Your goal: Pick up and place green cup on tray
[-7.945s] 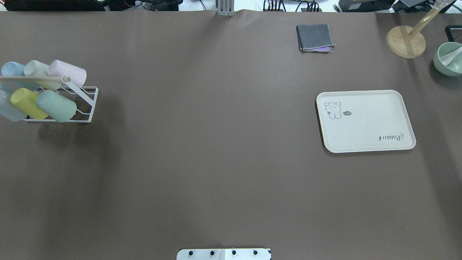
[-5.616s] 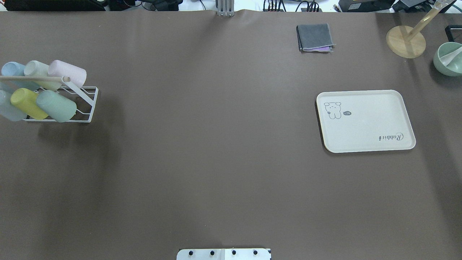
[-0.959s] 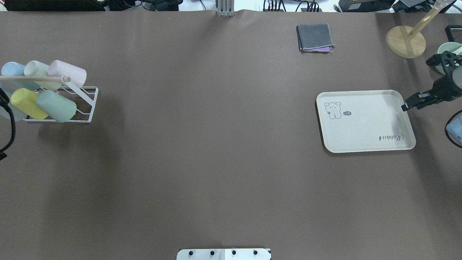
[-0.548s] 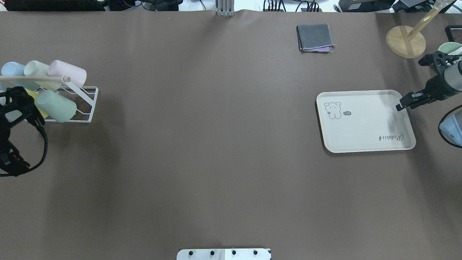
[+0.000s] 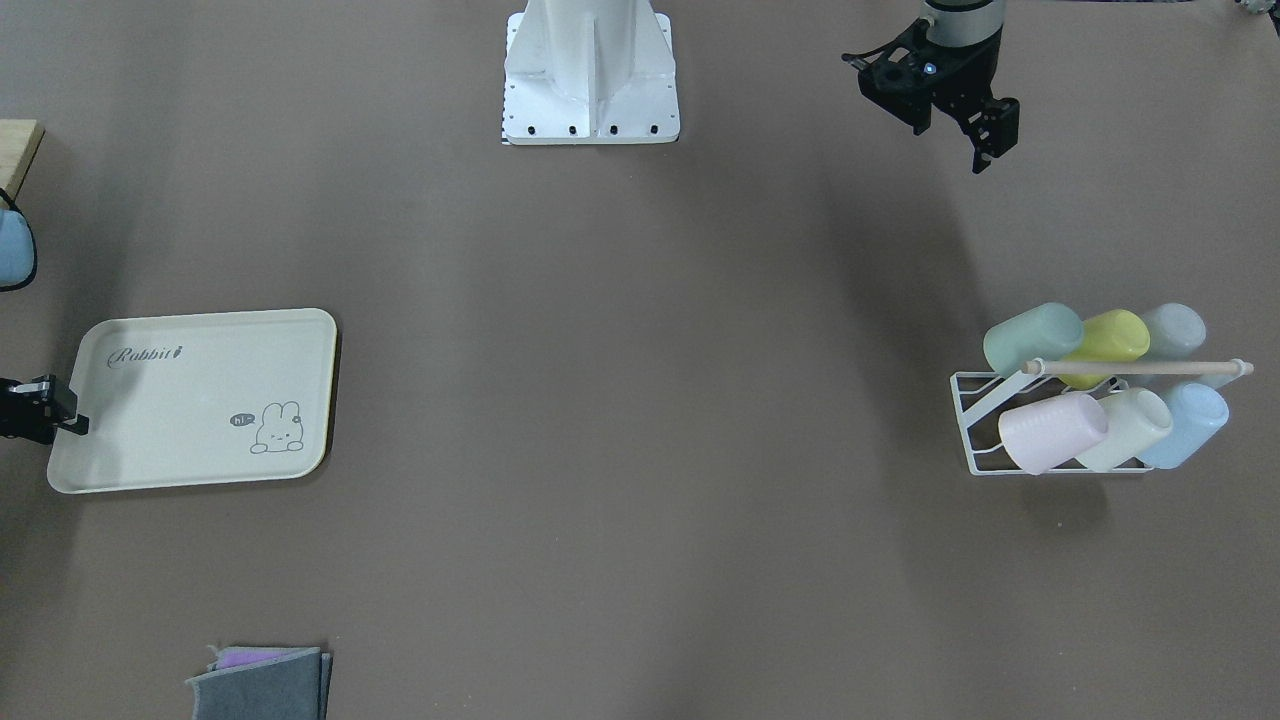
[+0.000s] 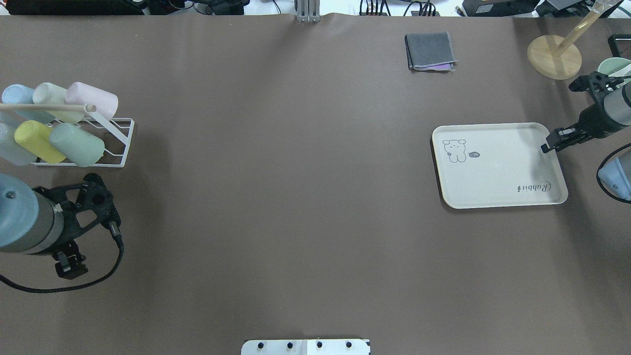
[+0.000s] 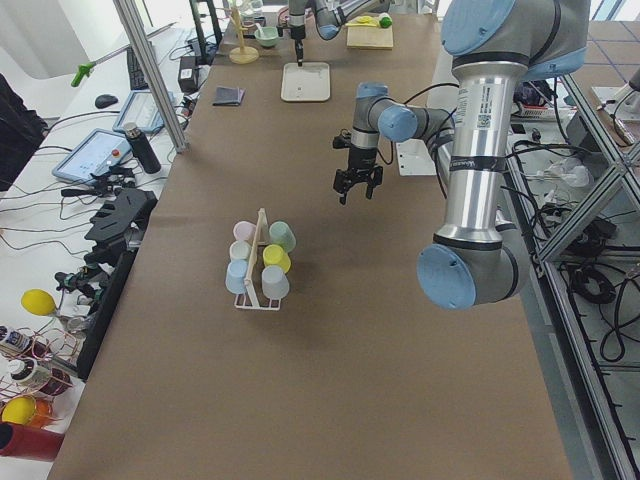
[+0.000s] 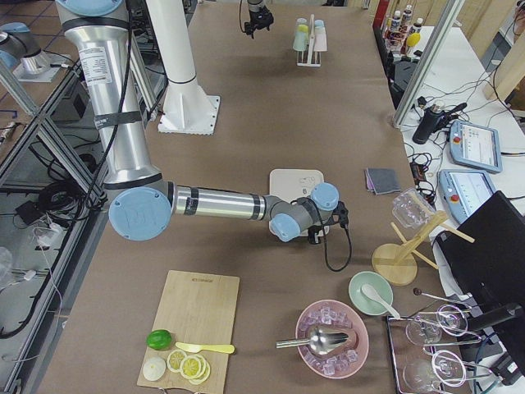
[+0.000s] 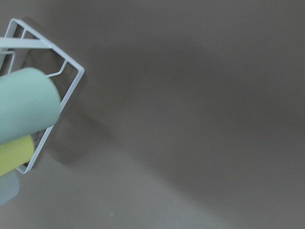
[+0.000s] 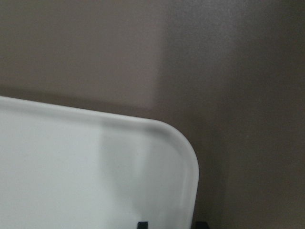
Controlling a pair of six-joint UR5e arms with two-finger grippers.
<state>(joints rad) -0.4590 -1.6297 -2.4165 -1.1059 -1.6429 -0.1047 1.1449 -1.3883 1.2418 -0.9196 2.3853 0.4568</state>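
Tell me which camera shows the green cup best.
Overhead exterior: the green cup shows whole, lying tilted on the white rack beside the yellow cup. Front-facing shows it nearly as well. Left wrist is close but crops it at the frame edge. Exterior left shows it small; exterior right, tiny.

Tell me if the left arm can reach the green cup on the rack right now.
Probably yes. The left gripper hangs open near the rack, and the green cup sits at its outer end, only bare table between them.
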